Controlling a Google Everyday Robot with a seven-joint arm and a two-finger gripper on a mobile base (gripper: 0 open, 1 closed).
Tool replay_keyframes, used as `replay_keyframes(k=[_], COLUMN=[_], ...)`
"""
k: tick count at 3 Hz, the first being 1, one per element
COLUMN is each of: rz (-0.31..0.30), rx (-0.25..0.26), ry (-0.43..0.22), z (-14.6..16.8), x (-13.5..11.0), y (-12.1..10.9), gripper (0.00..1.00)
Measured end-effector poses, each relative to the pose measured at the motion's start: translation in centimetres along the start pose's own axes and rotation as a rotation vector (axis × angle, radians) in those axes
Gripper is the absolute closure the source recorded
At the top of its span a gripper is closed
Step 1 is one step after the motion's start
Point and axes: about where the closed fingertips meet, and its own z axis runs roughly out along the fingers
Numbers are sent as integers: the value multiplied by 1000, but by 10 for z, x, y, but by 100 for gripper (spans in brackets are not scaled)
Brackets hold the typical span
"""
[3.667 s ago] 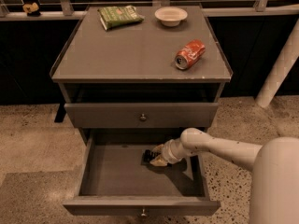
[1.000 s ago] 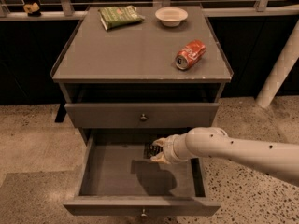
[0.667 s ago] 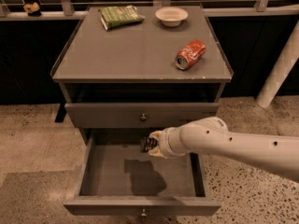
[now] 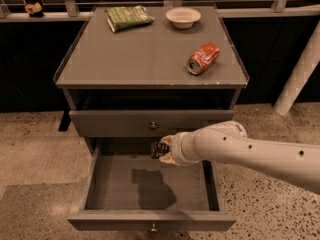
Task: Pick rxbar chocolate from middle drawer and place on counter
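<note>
Counter (image 4: 145, 54), the grey cabinet's broad matte top with thin raised edge: unchanged since 3.7 s ago. Its front-left area is open. A red soda can (image 4: 203, 58) lies on its side near the right edge, and a green snack bag (image 4: 129, 17) and a white bowl (image 4: 183, 17) sit along the back. Middle drawer (image 4: 150, 220), wide, shallow, grey: pulled open, floor showing only the arm's shadow. White robot arm (image 4: 240, 146) enters from the right. Gripper (image 4: 164, 149), earlier down at the drawer floor, is now raised over the drawer's rear, just under the closed knobbed drawer front (image 4: 115, 123). Its fingers are clamped on the rxbar chocolate (image 4: 156, 148), a small black-wrapped bar, lifted off the floor.
</note>
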Motion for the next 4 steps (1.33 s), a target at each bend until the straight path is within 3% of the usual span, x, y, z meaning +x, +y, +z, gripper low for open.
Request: replay_keyframes(k=[1,3,4], rz=[-25,-233,-318], rx=[-28,-12,59], ry=[8,61,99], z=[8,-35,-80], x=[-6,-64,-91], y=[-4,-47,-69], gripper=[100,100,100])
